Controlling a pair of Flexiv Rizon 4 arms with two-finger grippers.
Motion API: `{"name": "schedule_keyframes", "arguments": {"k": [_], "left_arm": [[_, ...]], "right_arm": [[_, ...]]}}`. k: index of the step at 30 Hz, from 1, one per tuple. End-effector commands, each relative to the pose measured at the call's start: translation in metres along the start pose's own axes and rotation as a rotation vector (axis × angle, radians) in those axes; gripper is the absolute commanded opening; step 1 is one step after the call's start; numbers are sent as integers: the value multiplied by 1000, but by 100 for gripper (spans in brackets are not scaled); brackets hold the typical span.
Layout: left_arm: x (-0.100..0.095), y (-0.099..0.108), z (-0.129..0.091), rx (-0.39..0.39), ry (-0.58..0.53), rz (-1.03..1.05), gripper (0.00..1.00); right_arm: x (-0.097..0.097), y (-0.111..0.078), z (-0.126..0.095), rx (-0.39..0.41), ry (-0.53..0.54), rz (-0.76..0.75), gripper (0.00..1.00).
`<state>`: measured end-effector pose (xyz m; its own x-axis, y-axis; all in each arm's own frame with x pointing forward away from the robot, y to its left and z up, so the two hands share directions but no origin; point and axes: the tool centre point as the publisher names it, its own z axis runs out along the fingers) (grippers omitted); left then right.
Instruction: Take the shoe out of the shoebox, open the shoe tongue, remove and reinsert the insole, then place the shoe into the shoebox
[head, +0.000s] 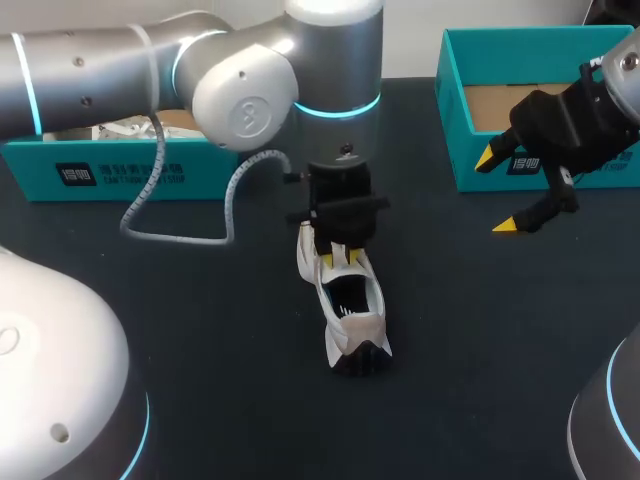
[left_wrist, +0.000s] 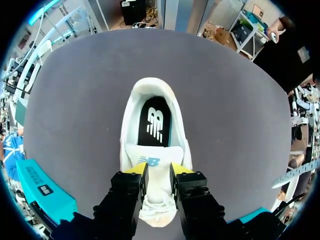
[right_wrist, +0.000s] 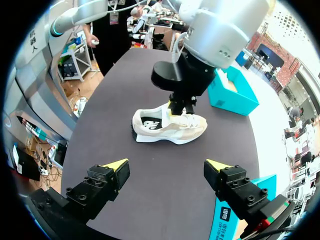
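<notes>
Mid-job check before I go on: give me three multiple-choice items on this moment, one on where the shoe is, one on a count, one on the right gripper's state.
1. Where is the shoe?
A. On the table, between the left shoebox and the right shoebox.
B. Inside the right shoebox.
C. Hanging off the table's edge.

2. How many teal shoeboxes stand on the table?
A. One.
B. Two.
C. Three.

3. How is the right gripper?
A. Shut on the insole.
B. Shut on the shoe's heel.
C. Open, holding nothing.

Answers:
1 A: the shoe rests on the dark table, with the left gripper shut on its tongue.
2 B: one box shows at each far side.
3 C: its yellow tips stand wide apart in the air near the right shoebox.
</notes>
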<state>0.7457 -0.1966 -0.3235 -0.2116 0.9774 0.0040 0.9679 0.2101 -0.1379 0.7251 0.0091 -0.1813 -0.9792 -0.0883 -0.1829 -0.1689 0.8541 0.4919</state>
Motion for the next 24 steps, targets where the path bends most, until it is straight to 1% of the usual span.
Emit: {"name": "schedule_keyframes", "arguments": {"k": [1,3,5,8,10,11,15,16,20,22,24], "left_arm": [[1,-1,-1,-3,-6,1,27],[2,-1,-7,-9,-26,-2,27],[2,0,-8,-8,-37,-12,27],[1,1,-1,-5,-38,-24,25],[0,-3,4,-6,-48,-24,25],[0,-5,6,-8,-49,-25,24],[0,-10,12,17,-60,-37,22],[0,-12,12,15,-59,-38,21],[4,-13,5,18,-68,-38,22],[6,-11,0,-2,-81,-45,22],[6,-8,0,4,-84,-54,22]], "right_arm": [[-1,0,2,2,2,1,100],[-1,0,2,2,2,1,100],[-1,0,2,2,2,1,100],[-1,0,2,2,2,1,100],[-1,0,2,2,2,1,100],[-1,0,2,2,2,1,100],[-1,0,2,2,2,1,100],[-1,0,2,2,2,1,100],[-1,0,2,2,2,1,100],[-1,0,2,2,2,1,100],[-1,0,2,2,2,1,100]]}}
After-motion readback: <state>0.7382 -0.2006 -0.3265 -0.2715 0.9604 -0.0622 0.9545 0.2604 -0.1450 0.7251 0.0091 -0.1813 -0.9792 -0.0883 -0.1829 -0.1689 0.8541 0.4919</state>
